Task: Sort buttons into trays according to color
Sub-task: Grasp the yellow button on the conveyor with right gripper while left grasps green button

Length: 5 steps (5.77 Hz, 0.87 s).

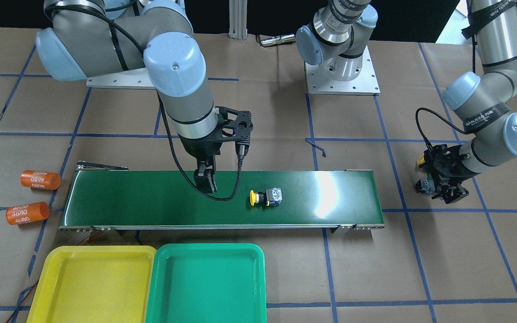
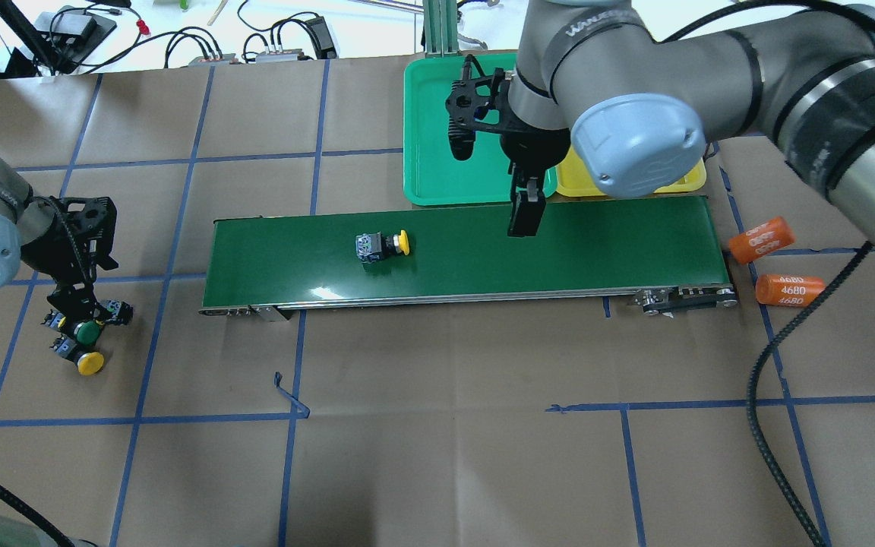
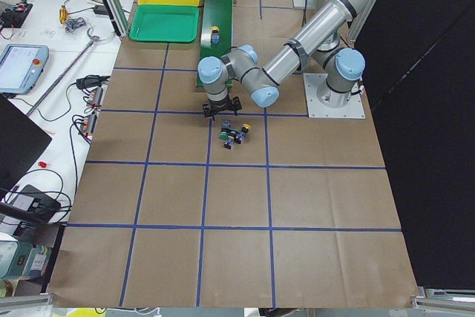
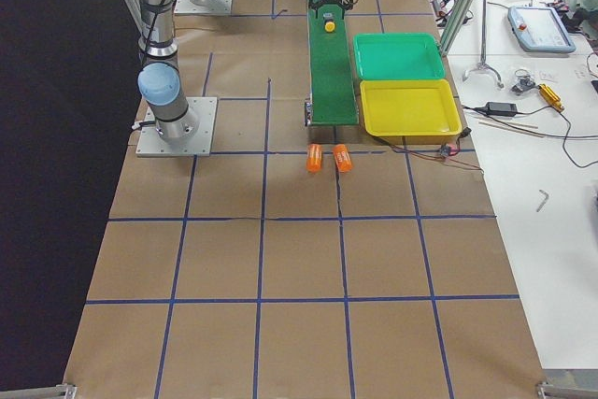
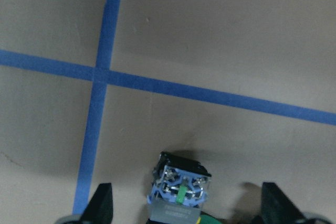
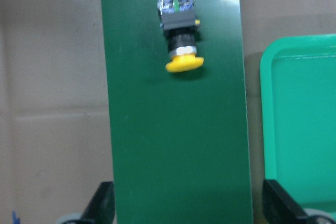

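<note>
1. The right gripper [image 1: 205, 180] hangs low over the conveyor belt [image 1: 151, 197] with its jaws spread wide and nothing between them. It sits near the middle, level with the trays, probably so the belt can bring work to it
2. The yellow button [image 1: 266, 197] lies on its side mid-belt, cap pointing toward the right gripper but well apart from it. It looks like the next piece to be picked
3. The yellow tray [image 1: 92, 287] and green tray [image 1: 207, 287] lie touching side by side, just beside the belt on its far side from the robot. Both are bare, so I judge that no button has been sorted yet. Their spot keeps the right arm's carry short
4. The left gripper [image 2: 79, 308] is down over a small cluster on the paper beyond the belt's end away from the trays. Its fingers [image 5: 102, 205] stand apart on either side of the green button [image 2: 88, 332], not clamped, which looks like a line-up for a grasp
5. The left wrist view shows only that button's terminal end and a sliver of green. The overhead view adds its cap and a second yellow button [image 2: 90, 363] just beside it
6. The right wrist view shows the jaw spread, which the front-facing view gives only edge-on. The front-facing view shows both trays whole, whereas overhead the arm hides most of the yellow one
7. 2 orange cylinders [image 1: 40, 179] lie off the belt's end, not part of the sort
</note>
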### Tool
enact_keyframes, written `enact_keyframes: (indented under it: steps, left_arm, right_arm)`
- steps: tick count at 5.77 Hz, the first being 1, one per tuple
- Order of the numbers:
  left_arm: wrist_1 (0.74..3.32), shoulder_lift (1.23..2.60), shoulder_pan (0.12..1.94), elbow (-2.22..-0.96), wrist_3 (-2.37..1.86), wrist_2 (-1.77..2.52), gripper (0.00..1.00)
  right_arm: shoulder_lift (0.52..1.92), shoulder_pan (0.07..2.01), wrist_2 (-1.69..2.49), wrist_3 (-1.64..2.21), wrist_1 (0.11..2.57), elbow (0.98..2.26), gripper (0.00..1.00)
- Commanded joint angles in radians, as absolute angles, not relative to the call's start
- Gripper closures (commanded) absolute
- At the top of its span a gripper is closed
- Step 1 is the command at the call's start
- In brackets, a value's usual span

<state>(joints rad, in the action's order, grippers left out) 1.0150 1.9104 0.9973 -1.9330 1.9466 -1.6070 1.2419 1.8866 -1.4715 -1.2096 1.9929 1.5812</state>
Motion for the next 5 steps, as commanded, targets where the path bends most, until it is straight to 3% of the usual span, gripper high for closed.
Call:
enact_keyframes:
  steps: [1, 2, 3, 4, 5]
  left_arm:
    - [0.976, 1.963, 0.985, -1.936, 1.994, -1.608, 0.02]
    - [0.965, 1.963, 0.979, -1.934, 2.044, -1.606, 0.34]
    - [0.957, 1.965, 0.979, -1.936, 2.039, -1.605, 0.8]
    - [0.956, 1.956, 0.979, -1.93, 2.03, -1.598, 0.9]
    - [0.957, 1.938, 0.998, -1.904, 2.017, -1.589, 0.9]
  right_arm:
    - [1.139, 1.945, -1.471, -1.215, 2.155, 1.577, 0.0]
    - [1.118, 1.96, -1.48, -1.251, 2.163, 1.577, 0.0]
    - [1.099, 1.959, -1.524, -1.305, 2.158, 1.586, 0.0]
    - [1.1, 1.956, -1.589, -1.366, 2.151, 1.591, 0.0]
    - [1.107, 1.936, -1.594, -1.373, 2.125, 1.612, 0.0]
